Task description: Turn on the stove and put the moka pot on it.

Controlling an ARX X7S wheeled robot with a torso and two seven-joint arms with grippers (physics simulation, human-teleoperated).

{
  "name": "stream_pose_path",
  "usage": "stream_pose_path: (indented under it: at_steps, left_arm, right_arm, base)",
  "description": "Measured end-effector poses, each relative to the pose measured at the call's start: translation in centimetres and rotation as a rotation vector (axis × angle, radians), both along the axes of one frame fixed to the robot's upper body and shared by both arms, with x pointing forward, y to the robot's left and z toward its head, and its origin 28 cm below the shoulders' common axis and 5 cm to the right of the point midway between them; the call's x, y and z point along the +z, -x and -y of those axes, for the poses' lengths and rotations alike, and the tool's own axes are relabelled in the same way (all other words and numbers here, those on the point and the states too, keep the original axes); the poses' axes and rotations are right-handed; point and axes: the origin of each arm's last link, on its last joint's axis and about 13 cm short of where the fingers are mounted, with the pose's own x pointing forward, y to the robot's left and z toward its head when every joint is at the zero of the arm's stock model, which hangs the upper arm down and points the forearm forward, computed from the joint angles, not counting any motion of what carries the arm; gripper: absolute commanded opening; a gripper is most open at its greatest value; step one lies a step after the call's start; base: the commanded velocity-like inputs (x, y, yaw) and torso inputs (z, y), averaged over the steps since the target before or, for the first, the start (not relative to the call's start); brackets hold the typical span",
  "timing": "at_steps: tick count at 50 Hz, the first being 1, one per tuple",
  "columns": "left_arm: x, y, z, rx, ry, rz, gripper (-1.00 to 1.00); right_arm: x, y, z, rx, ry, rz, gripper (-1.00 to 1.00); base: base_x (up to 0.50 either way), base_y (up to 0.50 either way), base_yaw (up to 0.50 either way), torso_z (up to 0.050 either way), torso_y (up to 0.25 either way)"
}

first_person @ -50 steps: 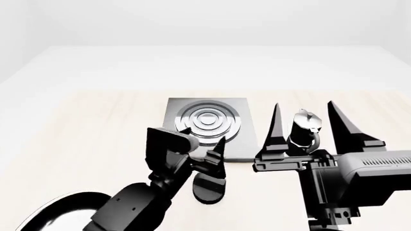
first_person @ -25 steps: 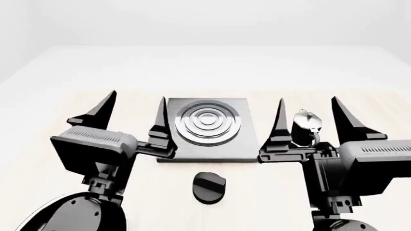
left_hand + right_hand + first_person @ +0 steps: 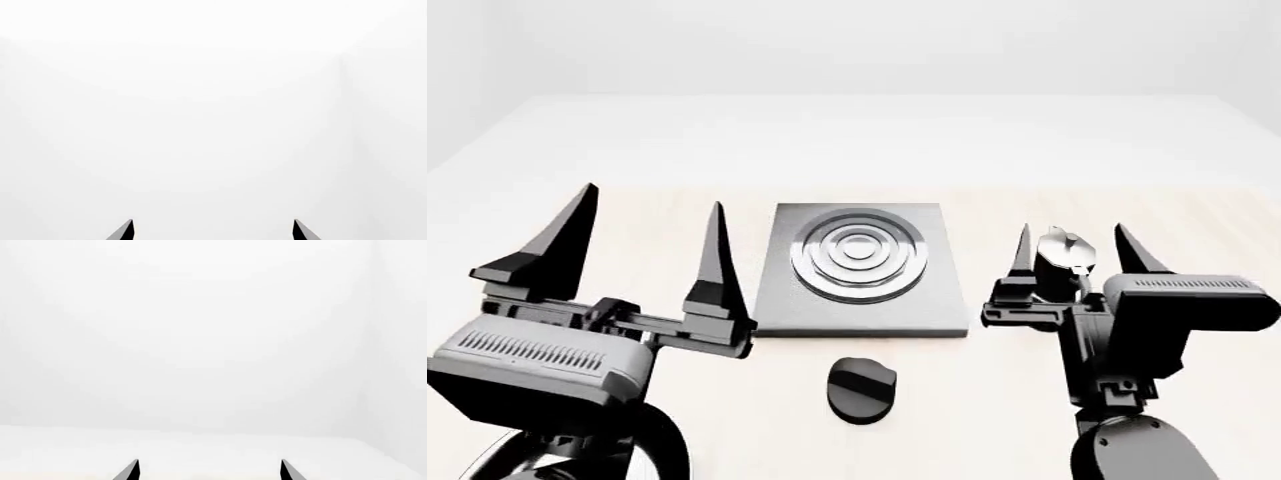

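Observation:
In the head view the stove (image 3: 857, 268), a grey square plate with raised rings, lies flat at the middle of the table. Its round black knob (image 3: 861, 388) sits alone just in front of it. The moka pot (image 3: 1060, 262) stands upright to the stove's right, its lower body hidden behind my right gripper (image 3: 1072, 230). That gripper is open, with nothing between its fingers. My left gripper (image 3: 650, 198) is open and empty, left of the stove. In each wrist view only the tips of the left gripper (image 3: 213, 221) and the right gripper (image 3: 209, 461) show, wide apart against white.
The light wooden table (image 3: 1201, 215) ends at a far edge behind the stove, with a white floor and walls beyond. My two forearms fill the near left and near right of the head view.
My left gripper has left the knob, opened wide and drawn back to the left of the stove. The right gripper has sunk towards the table. Knob, stove and pot stay in place.

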Motion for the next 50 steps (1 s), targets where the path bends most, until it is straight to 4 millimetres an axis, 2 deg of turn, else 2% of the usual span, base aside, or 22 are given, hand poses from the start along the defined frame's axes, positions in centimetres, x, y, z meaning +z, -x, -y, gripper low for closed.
stream_pose_path:
  at_steps: [23,50]
  left_arm:
    - [-0.1,0.3,-0.2,0.008,0.008,0.011,1.0]
    - [-0.3,0.1,-0.2,0.007,0.028,0.0,1.0]
  right_arm:
    - [-3.6,-1.0,1.6,-0.07,0.009,-0.109,1.0]
    - [-5.9,-0.9,3.2,-0.135,0.015,-0.174,1.0]
  base:
    - [0.0,0.0,0.0,0.0,0.0]
    - [0.0,0.0,0.0,0.0,0.0]
